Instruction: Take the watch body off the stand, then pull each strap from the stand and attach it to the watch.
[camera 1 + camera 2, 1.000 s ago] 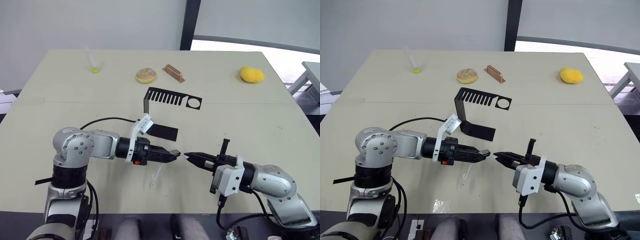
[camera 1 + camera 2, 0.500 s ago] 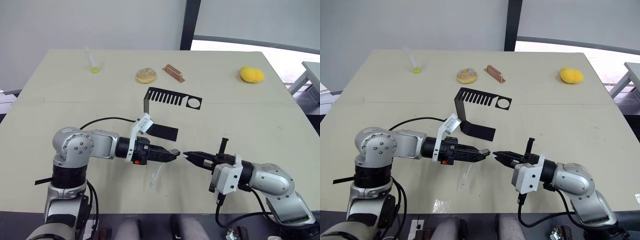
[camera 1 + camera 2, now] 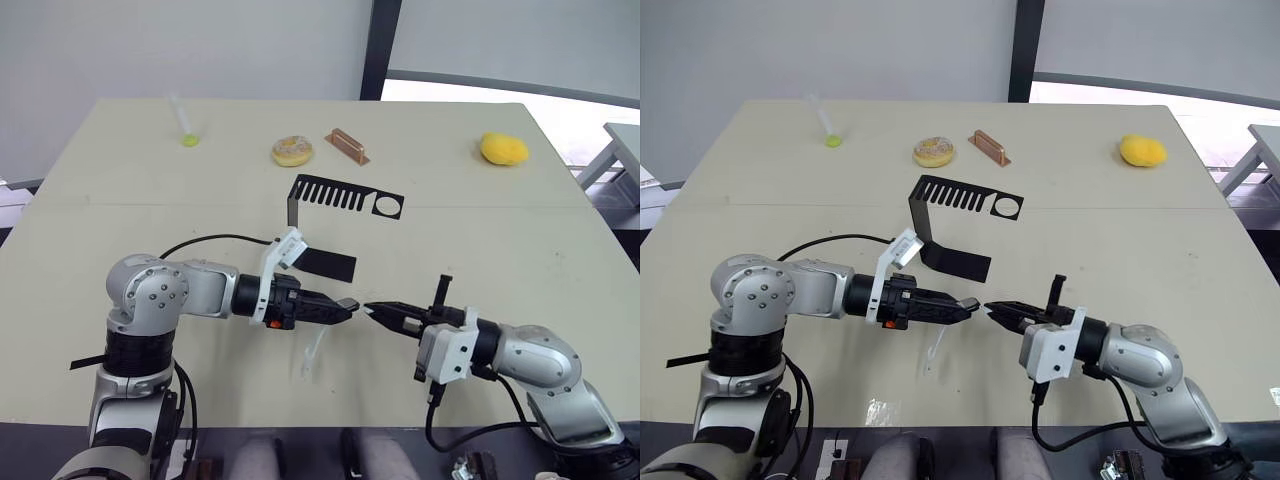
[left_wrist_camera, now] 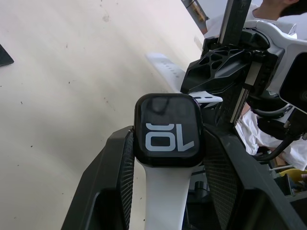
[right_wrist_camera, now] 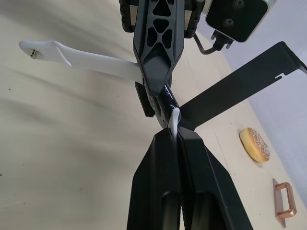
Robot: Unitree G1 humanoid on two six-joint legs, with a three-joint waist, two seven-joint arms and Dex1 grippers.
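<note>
Since a second earlier the right gripper [image 3: 368,309] had crept a little leftward, narrowing the gap to the left gripper [image 3: 350,305], which had stayed put. Nearest the robot, the right gripper's fingers were pressed shut on the end of a white strap [image 5: 174,118], its tip right against the watch body [image 4: 167,129]. The left gripper clamped the watch body by its sides, screen digits showing, with the other strap [image 3: 313,355] already fixed to it and hanging down toward the surface [image 3: 480,230]. Beyond both grippers the stand [image 3: 330,225] stood on the surface, its slotted top arm bare. Farther back lay a doughnut [image 3: 292,151], a copper handle [image 3: 347,146], a yellow lump [image 3: 503,149] and a syringe [image 3: 184,120].
</note>
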